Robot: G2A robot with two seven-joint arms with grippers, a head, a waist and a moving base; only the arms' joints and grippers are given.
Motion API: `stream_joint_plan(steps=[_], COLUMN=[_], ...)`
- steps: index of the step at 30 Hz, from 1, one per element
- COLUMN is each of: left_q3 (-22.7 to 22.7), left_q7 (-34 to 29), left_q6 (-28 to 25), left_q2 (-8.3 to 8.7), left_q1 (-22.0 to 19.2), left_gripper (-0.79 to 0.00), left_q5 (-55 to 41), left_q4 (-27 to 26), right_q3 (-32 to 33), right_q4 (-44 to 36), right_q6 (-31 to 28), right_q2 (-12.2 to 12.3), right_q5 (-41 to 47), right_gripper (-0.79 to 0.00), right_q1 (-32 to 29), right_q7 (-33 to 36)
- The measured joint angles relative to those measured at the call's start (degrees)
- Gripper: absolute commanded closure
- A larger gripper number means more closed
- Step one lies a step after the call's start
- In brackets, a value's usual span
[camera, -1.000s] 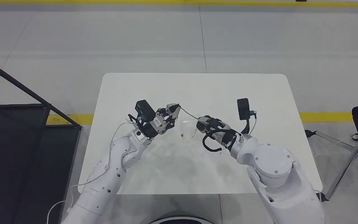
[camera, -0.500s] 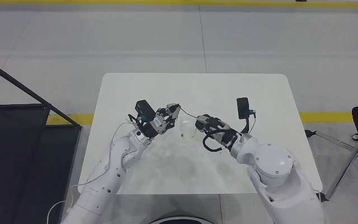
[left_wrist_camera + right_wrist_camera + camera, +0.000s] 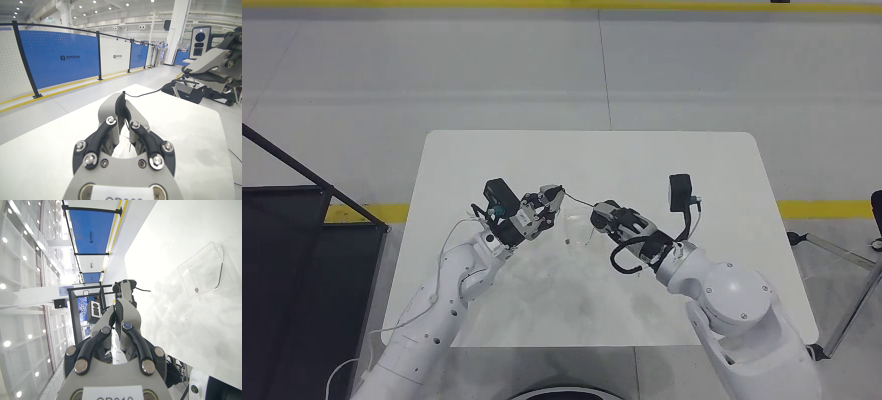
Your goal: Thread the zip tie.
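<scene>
One zip tie (image 3: 143,94) juts from left end effector (image 3: 122,103) toward right end effector (image 3: 185,73).

Place: an industrial hall, of the factory or robot test floor kind.
Ceiling: high, with rows of round ceiling lights (image 3: 80,6).
Fencing: blue and white perforated panels (image 3: 56,56) on black posts (image 3: 25,62), running along the hall.
Floor: smooth grey floor (image 3: 542,80) marked with painted yellow lines (image 3: 827,208).
Structure: a tall white column (image 3: 177,28).
Work spot: a white table (image 3: 692,170) standing on the open floor.
</scene>
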Motion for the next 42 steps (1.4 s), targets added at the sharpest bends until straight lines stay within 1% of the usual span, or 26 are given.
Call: stream_joint_plan(steps=[9,22,25,32,38,42], left_q3=[0.0,0.0,0.0,0.0,0.0,0.0], left_q7=[0.0,0.0,0.0,0.0,0.0,0.0], left_q6=[0.0,0.0,0.0,0.0,0.0,0.0], left_q2=[0.0,0.0,0.0,0.0,0.0,0.0], left_q1=[0.0,0.0,0.0,0.0,0.0,0.0], left_gripper=[0.0,0.0,0.0,0.0,0.0,0.0], left_q5=[0.0,0.0,0.0,0.0,0.0,0.0], left_q4=[0.0,0.0,0.0,0.0,0.0,0.0], right_q3=[-0.75,-1.15,-1.19,-2.28,-3.27,-4.39], right_q4=[0.28,0.83,1.05,1.82,2.53,3.04], right_q6=[-2.2,-8.12,-8.5,-7.24,-4.32,-0.63], right_q2=[-0.27,-0.81,-0.91,-1.19,-1.41,-1.56], right_q5=[-0.09,1.02,1.16,0.35,-0.76,-2.52], right_gripper=[0.0,0.0,0.0,0.0,0.0,0.0], right_q1=[-0.01,-0.96,-0.86,0.19,1.49,2.7], right_q7=[-0.92,-3.14,-3.3,-3.63,-3.65,-4.11])
